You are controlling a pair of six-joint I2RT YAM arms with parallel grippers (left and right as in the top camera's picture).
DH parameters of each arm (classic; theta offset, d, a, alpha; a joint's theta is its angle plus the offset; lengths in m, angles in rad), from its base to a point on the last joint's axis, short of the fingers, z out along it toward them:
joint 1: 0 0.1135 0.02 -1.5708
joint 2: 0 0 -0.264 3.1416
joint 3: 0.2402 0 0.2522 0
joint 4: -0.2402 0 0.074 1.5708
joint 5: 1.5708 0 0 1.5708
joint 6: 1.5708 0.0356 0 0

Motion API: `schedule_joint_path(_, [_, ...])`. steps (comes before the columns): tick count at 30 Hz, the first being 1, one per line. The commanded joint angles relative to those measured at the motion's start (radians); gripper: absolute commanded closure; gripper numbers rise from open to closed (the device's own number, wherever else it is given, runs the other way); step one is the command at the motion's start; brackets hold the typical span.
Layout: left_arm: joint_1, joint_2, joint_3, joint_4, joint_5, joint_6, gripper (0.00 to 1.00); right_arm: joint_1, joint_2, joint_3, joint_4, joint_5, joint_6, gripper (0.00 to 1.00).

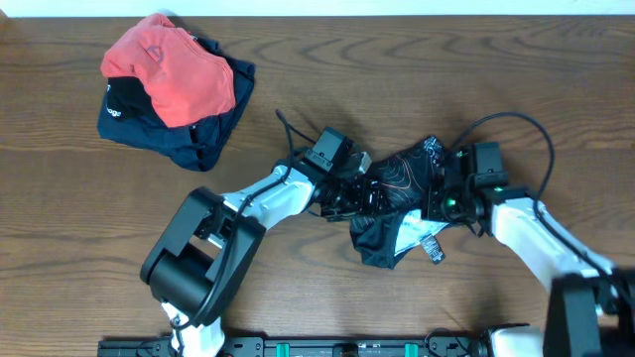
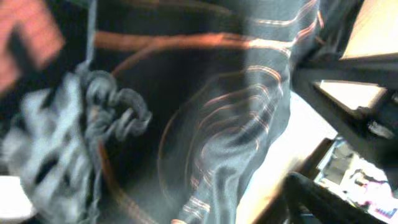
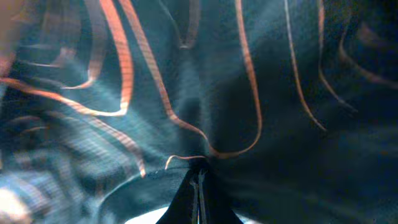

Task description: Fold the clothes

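A garment of black cloth with thin orange contour lines lies crumpled in a heap on the brown wooden table, right of centre and toward the near edge, bunched between the two arms. The left arm, white with black joints, reaches in from the lower left, and the right arm comes in from the lower right, a black cable looping above it. In the far left corner, well apart from the heap, a coral-red garment rests on top of a navy garment. The left gripper is at the heap's left edge, touching the cloth; its wrist view is blurred, filled with black fabric and pale lettering, and the fingers are spread. The right gripper is at the heap's upper right, and its wrist view shows the fingertips drawn together, pinching a fold of the orange-lined cloth. A small black-and-white label sticks out of the heap's near right edge.
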Motion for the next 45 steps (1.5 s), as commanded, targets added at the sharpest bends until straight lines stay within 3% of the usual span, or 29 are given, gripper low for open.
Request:
schedule_joint_path(1, [0.003,0.047,-0.039,-0.096,-0.126,0.002,0.03,0.008,0.064,-0.012,0.011,0.004,0.040,0.99])
schedule_joint_path(6, [-0.017,0.047,-0.053,-0.141,-0.126,-0.162,0.02,0.008,0.119,-0.012,0.017,0.009,0.064,0.99])
schedule_joint_path(13, [-0.090,0.049,-0.150,0.186,-0.164,-0.338,0.02,0.008,0.124,-0.012,0.018,0.012,0.081,0.99])
schedule_joint_path(16, [-0.087,0.049,-0.162,0.200,-0.225,-0.365,0.00,0.008,0.124,-0.012,0.019,0.011,0.082,0.99])
schedule_joint_path(18, [-0.087,0.049,-0.163,0.209,-0.244,-0.364,0.08,0.008,0.124,-0.012,0.018,0.011,0.081,0.99])
schedule_joint_path(20, [-0.087,0.049,-0.162,0.240,-0.248,-0.363,0.24,0.008,0.124,-0.012,0.016,0.011,0.082,0.99])
schedule_joint_path(22, [-0.087,0.049,-0.162,0.262,-0.247,-0.345,0.40,0.008,0.124,-0.012,0.011,0.011,0.082,0.99])
schedule_joint_path(23, [-0.087,0.049,-0.162,0.262,-0.247,-0.330,0.53,0.008,0.124,-0.012,0.005,0.011,0.081,0.99])
schedule_joint_path(25, [-0.087,0.049,-0.162,0.263,-0.247,-0.295,0.64,0.008,0.124,-0.012,-0.004,0.011,0.081,0.99])
schedule_joint_path(29, [-0.087,0.048,-0.162,0.298,-0.214,-0.158,0.70,0.008,0.113,-0.012,-0.025,0.011,0.074,0.99])
schedule_joint_path(34, [-0.080,0.016,-0.158,0.270,-0.155,0.035,0.92,0.007,0.019,-0.012,-0.105,0.011,0.061,0.99])
schedule_joint_path(40, [-0.013,-0.145,-0.129,0.181,-0.139,0.216,0.94,0.006,-0.236,-0.011,-0.197,-0.003,0.071,0.99])
schedule_joint_path(45, [0.100,-0.329,-0.068,0.147,-0.102,0.322,0.94,0.006,-0.472,-0.010,-0.212,-0.003,0.183,0.99])
